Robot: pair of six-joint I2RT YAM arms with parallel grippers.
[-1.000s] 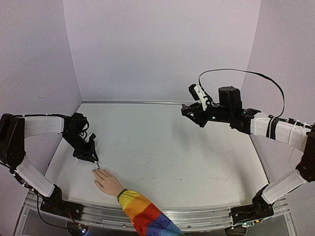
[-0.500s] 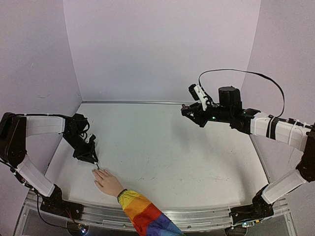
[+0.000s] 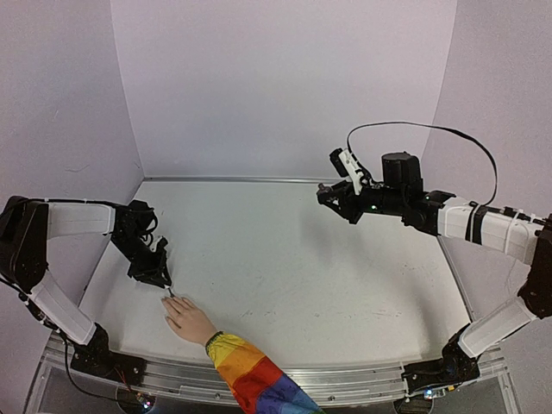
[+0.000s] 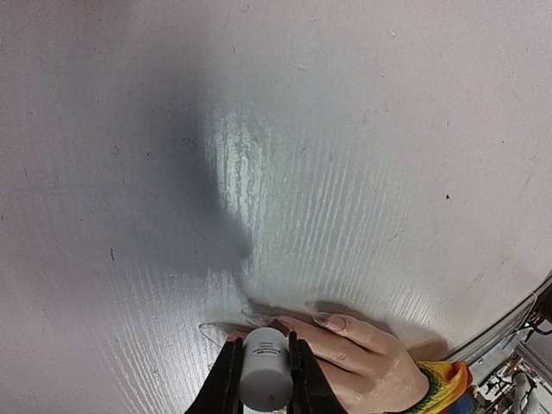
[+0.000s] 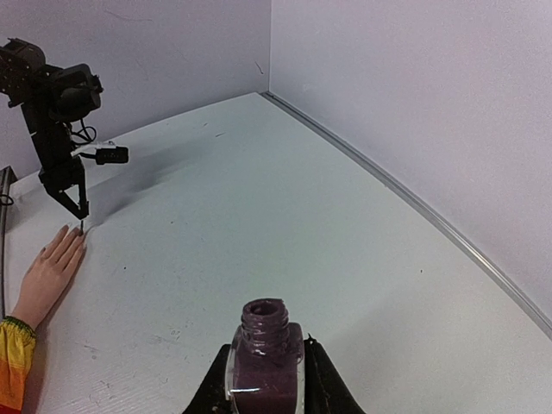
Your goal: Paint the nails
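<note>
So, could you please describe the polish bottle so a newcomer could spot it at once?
Over the far right of the white table, find the raised right pincer. The bottle is clamped there: small, dark purple, its neck open. It is the only bottle, while the left pincer by the hand holds a white cap.

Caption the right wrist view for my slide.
Right claw holds open polish bottle; left claw holds brush at hand.

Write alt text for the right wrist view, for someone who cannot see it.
The right gripper holds an open bottle of dark purple polish at the bottom centre. Across the white table, the left gripper points a thin brush at the fingertips of a pale hand in a rainbow sleeve.
</note>
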